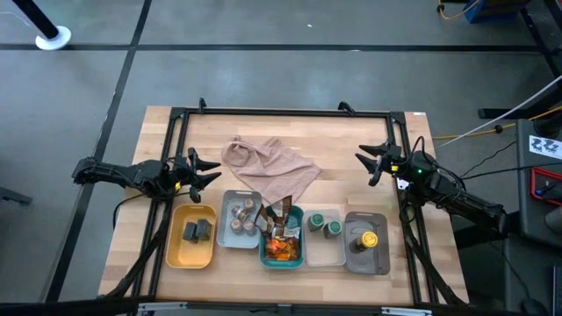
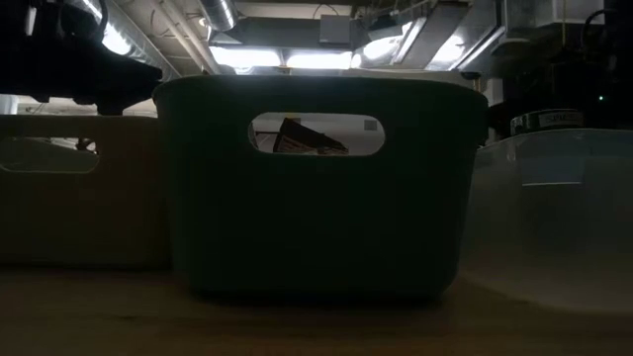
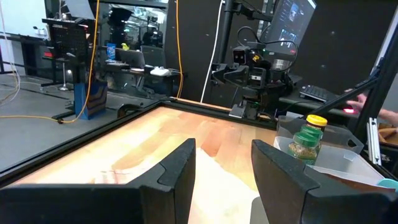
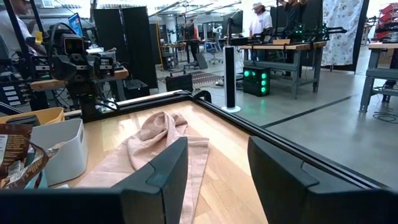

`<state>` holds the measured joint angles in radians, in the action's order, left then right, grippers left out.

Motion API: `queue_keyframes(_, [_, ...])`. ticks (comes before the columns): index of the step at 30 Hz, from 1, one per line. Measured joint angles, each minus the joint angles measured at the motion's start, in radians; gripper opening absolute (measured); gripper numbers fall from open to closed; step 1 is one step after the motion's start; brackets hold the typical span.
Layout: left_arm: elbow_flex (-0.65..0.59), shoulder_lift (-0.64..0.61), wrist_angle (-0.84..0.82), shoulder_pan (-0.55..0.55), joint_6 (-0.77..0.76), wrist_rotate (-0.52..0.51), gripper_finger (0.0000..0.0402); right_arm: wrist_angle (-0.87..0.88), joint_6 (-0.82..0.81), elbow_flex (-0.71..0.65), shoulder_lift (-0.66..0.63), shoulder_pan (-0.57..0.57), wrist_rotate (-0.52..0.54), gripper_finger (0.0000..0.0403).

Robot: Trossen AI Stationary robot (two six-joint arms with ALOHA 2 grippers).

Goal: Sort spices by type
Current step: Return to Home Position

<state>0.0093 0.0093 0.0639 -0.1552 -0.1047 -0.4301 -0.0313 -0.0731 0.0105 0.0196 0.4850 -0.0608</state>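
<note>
The spices sit in a row of trays near the table's front edge. Black blocks point(image 1: 198, 231) lie in the yellow tray point(image 1: 178, 250), and tan-lidded jars point(image 1: 241, 217) stand in a grey tray point(image 1: 225, 239). Orange-brown packets point(image 1: 281, 246) fill the teal tray point(image 1: 303, 237), and one packet point(image 2: 302, 138) shows through its handle slot. Green-lidded jars point(image 1: 325, 223) are in the clear tray point(image 1: 327, 254), and a yellow-lidded jar point(image 1: 369, 238) point(image 3: 309, 138) is in the right grey tray point(image 1: 379, 263). My left gripper point(image 1: 215, 172) point(image 3: 224, 168) hovers open left of the cloth. My right gripper point(image 1: 364, 167) point(image 4: 217, 168) hovers open right of it.
A beige-pink cloth point(image 1: 268, 168) point(image 4: 155, 146) lies crumpled at the table's middle, between the two grippers and just behind the trays. A black frame point(image 1: 281, 112) borders the table. Bare wood shows at the far side and the outer corners. People stand in the room beyond.
</note>
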Motion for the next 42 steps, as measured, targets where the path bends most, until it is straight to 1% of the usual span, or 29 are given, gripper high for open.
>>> queue_keyframes(42, [0.000, 0.000, 0.000, 0.000, 0.000, 0.000, 0.0141, -0.019, 0.000, 0.000, 0.000, 0.000, 0.000, 0.0168])
